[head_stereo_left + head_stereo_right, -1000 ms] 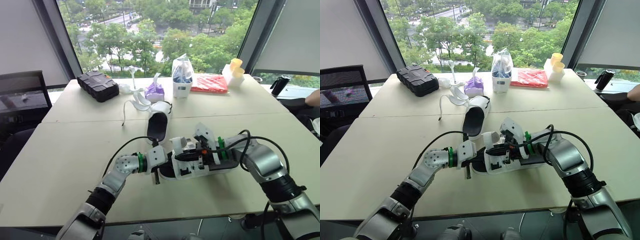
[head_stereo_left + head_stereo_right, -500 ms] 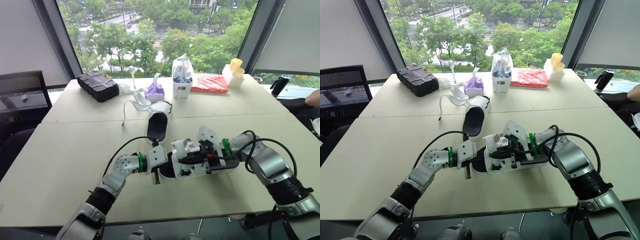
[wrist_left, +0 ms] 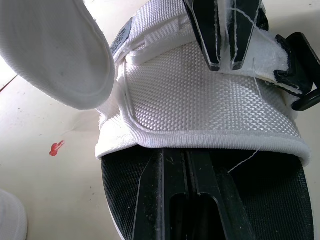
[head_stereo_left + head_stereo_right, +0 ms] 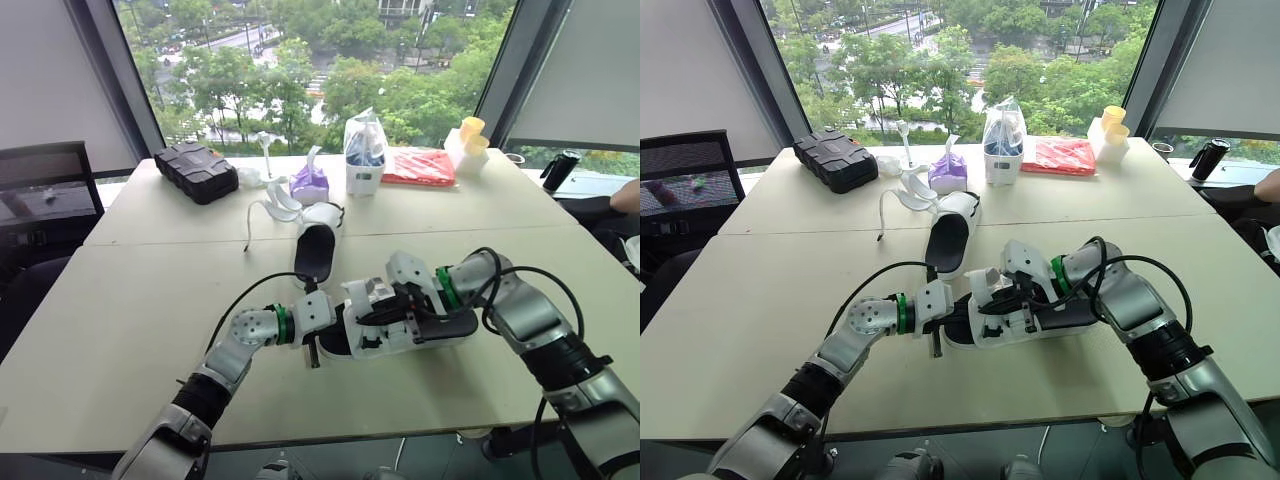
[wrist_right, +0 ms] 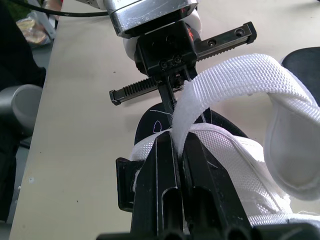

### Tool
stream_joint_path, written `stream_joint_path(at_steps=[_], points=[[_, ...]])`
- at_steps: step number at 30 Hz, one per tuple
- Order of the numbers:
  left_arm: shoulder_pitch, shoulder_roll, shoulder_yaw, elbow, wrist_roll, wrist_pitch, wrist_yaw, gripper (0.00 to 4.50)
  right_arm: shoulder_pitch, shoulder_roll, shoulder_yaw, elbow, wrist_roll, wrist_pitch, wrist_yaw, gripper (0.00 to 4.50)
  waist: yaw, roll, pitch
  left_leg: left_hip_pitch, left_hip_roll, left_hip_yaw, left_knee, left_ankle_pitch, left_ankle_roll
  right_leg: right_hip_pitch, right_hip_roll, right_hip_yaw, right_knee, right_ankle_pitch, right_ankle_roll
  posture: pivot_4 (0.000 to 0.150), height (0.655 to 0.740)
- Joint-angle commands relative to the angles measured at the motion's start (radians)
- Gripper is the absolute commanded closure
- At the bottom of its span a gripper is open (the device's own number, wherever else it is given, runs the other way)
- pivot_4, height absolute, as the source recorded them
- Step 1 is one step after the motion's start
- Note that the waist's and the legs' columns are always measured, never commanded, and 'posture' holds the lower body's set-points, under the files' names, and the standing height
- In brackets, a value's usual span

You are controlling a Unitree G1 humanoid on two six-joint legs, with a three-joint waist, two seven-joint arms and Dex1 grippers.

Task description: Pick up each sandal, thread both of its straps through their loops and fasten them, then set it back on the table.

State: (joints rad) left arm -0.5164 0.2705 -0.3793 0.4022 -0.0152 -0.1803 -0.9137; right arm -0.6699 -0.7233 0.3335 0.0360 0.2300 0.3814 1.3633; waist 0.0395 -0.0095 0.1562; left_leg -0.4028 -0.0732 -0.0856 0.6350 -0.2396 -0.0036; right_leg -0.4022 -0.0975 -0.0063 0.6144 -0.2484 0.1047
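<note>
Closest to the robot, the near sandal (image 3: 200,95) lies on the pale surface (image 4: 120,330) between the two arms. The left gripper (image 3: 185,160) reaches in from one end, its fingers together and flat along the black footbed beneath the white woven upper. The right gripper (image 5: 176,145) is clamped on a white strap (image 5: 235,80), which rises from between its fingers and curls over in a loop above the sandal.

Just beyond, the second sandal (image 4: 318,250) sits on the surface with its open end toward the robot and its white straps lying loose behind it.

Along the far edge stand the containers: a black ribbed case (image 4: 196,171), lid shut, a small purple pouch (image 4: 309,184), and a clear bag (image 4: 364,150) tied at the top, holding something blue and white. To the right lie a flat red packet (image 4: 418,166) and yellow cups (image 4: 471,133) stacked on a white tub; what the tub holds cannot be made out.

Against a second ago, only the right arm has changed. Its wrist has drawn slightly away from the robot with the strap held fast, while the sandal and left arm sit as they did.
</note>
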Motion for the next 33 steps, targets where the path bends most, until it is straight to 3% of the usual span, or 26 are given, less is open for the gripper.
stream_joint_path(at_steps=[1, 15, 33], points=[[0.041, 0.019, -0.045, 0.097, 0.074, 0.047, -0.003, 4.5, -0.039, -0.001, -0.005, 0.025, -0.016, -0.04, 0.033, 4.45, 0.0, 0.0, 0.0, 0.0, 0.0, 0.0, 0.0, 0.0, 0.0, 0.0, 0.0, 0.0, 0.0, 0.0, 0.0, 0.15, 0.74], [0.049, 0.018, -0.045, 0.086, 0.074, 0.049, 0.003, 4.5, -0.132, 0.034, 0.048, 0.111, -0.078, -0.127, 0.135, 4.45, 0.0, 0.0, 0.0, 0.0, 0.0, 0.0, 0.0, 0.0, 0.0, 0.0, 0.0, 0.0, 0.001, 0.0, 0.0, 0.15, 0.74], [0.06, 0.018, -0.044, 0.081, 0.074, 0.05, 0.012, 4.5, -0.114, 0.046, 0.103, 0.085, -0.124, -0.166, 0.197, 4.45, 0.0, 0.0, 0.0, 0.003, 0.0, 0.0, 0.0, 0.0, 0.0, 0.001, 0.0, 0.0, 0.001, 0.0, 0.0, 0.15, 0.74]])
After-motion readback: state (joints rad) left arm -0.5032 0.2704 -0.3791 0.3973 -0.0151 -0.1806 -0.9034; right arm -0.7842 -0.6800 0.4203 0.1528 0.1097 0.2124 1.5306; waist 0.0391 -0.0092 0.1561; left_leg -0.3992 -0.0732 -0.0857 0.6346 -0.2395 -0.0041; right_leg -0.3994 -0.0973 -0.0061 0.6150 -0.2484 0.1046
